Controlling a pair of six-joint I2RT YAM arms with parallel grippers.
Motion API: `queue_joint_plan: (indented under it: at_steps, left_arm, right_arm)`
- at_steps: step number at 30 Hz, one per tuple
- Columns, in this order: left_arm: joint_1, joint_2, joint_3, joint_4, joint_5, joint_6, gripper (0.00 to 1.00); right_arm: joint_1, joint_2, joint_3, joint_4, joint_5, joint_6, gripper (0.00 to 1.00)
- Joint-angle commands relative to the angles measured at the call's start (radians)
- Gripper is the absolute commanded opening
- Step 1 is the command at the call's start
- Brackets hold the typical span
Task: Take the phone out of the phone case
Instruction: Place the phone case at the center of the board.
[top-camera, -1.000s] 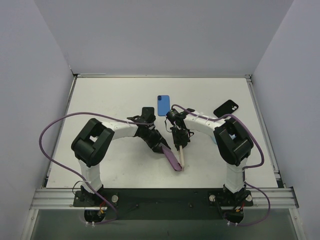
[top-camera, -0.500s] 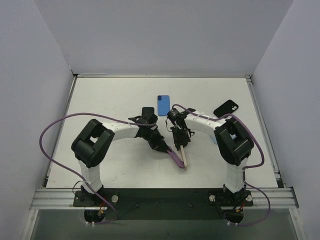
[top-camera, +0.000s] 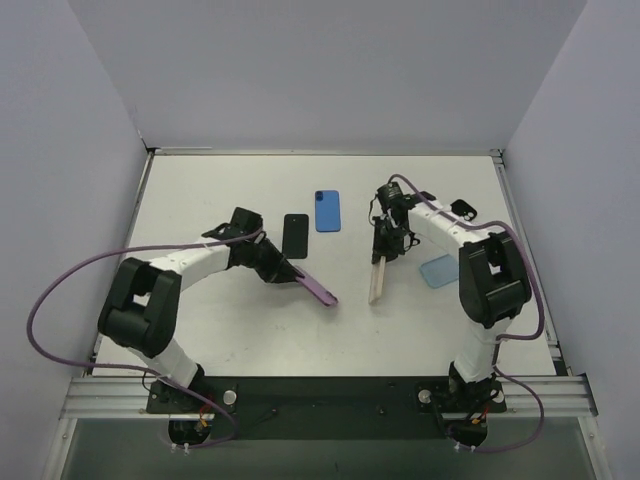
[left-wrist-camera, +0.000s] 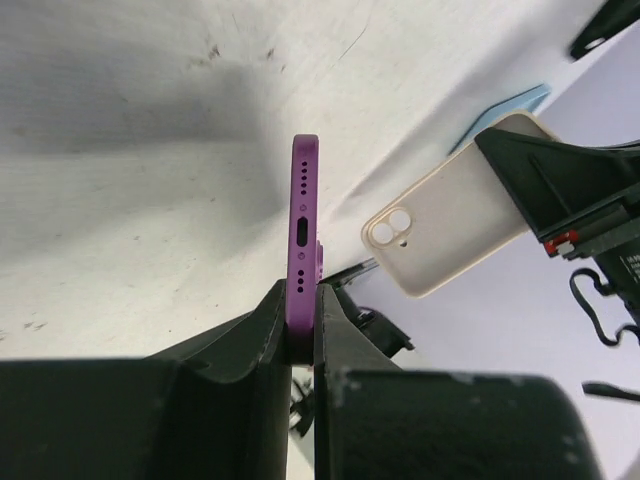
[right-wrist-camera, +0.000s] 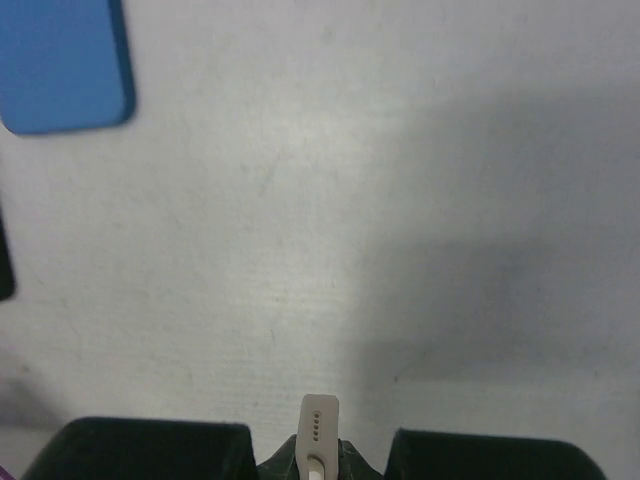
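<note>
Clamped tight, the left fingers (left-wrist-camera: 262, 345) grip one end of a slim purple phone (left-wrist-camera: 303, 225). It stands on edge between them, its charging port and speaker holes facing the wrist camera. Seen from above, the phone juts from those fingers toward the right arm over the white counter (top-camera: 200, 200). The right fingers (right-wrist-camera: 470, 455) are pinched on a beige phone case (left-wrist-camera: 440, 235) with its camera cut-out showing, held near the phone but apart from it. Farther out lie a black rectangular slab (top-camera: 295, 235), a blue rectangular slab (top-camera: 327, 210) and a pale blue case (top-camera: 438, 270).
</note>
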Motion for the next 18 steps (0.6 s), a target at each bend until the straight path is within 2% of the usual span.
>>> queue_joint_plan:
  at_steps: [1, 2, 6, 8, 9, 10, 11, 13, 18]
  left_arm:
    - [0.109, -0.120, -0.022, 0.084, 0.062, 0.084, 0.00]
    - [0.128, -0.121, -0.014, 0.075, 0.076, 0.125, 0.00]
    - [0.211, -0.115, 0.037, 0.005, 0.102, 0.231, 0.00]
    - [0.267, -0.109, 0.075, -0.025, 0.105, 0.301, 0.00]
    - [0.289, -0.105, 0.084, -0.046, 0.108, 0.323, 0.00]
    - [0.312, -0.100, 0.092, -0.046, 0.114, 0.346, 0.00]
    - [0.356, -0.098, 0.099, -0.036, 0.125, 0.392, 0.00]
    - [0.399, -0.083, 0.113, -0.020, 0.143, 0.449, 0.00]
    - [0.530, -0.013, 0.184, -0.062, 0.154, 0.640, 0.00]
  right_arm:
    - [-0.120, 0.000, 0.098, 0.091, -0.107, 0.032, 0.00]
    - [-0.143, 0.015, 0.105, 0.118, -0.168, 0.047, 0.00]
    - [-0.215, 0.086, 0.136, 0.253, -0.238, 0.142, 0.00]
    - [-0.238, 0.104, 0.159, 0.249, -0.195, 0.154, 0.21]
    - [-0.243, 0.101, 0.165, 0.232, -0.111, 0.161, 0.29]
    - [-0.244, 0.086, 0.162, 0.202, -0.072, 0.165, 0.47]
    - [-0.253, 0.075, 0.158, 0.188, -0.034, 0.168, 0.54]
    - [-0.264, 0.036, 0.144, 0.150, 0.064, 0.170, 0.87]
    - [-0.295, -0.072, 0.058, 0.093, 0.218, 0.174, 0.89]
